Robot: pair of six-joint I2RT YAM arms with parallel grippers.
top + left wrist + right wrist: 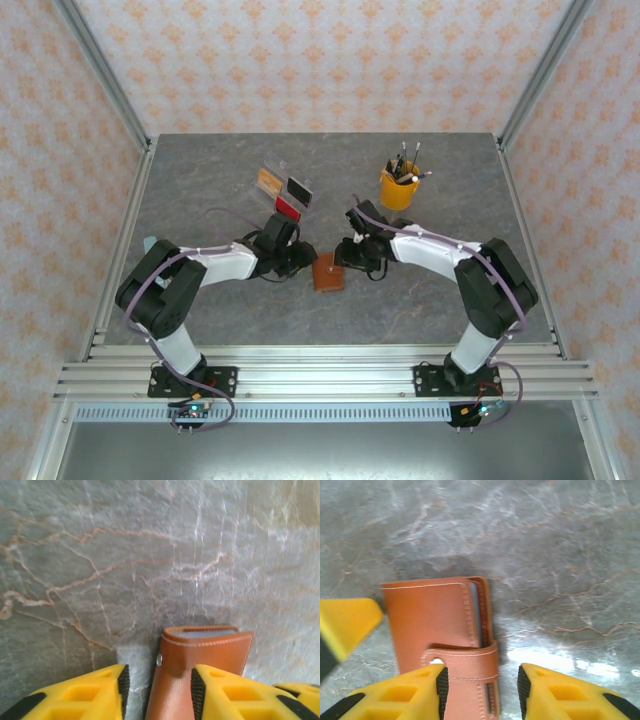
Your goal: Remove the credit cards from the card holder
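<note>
The left end effector [159,674] stood partly open, its yellow fingers [85,695] low over the worktop. One pad lay over the side of the small reddish-brown leather folding card holder [210,655]. The other sat just beside it with a strip of bare surface between, so nothing was clamped. The right end effector [481,674] was set likewise, moderately wide, with one finger over the holder's closing strap [465,655] and the other just clear of the edge the strap wraps. They came at the holder from opposite sides, probably so that one arm could pin it while the other worked the strap's snap [436,661] loose. The holder lay flat and closed between the two end effectors on the grey marbled worktop [200,180], a sliver of pale blue-grey pocket showing at its end. Credit cards could be seen standing beyond the holder; I judged the task barely begun. Well beyond the end effectors stood a clear acrylic stand [285,190] and a yellow cup of pens [400,187].
</note>
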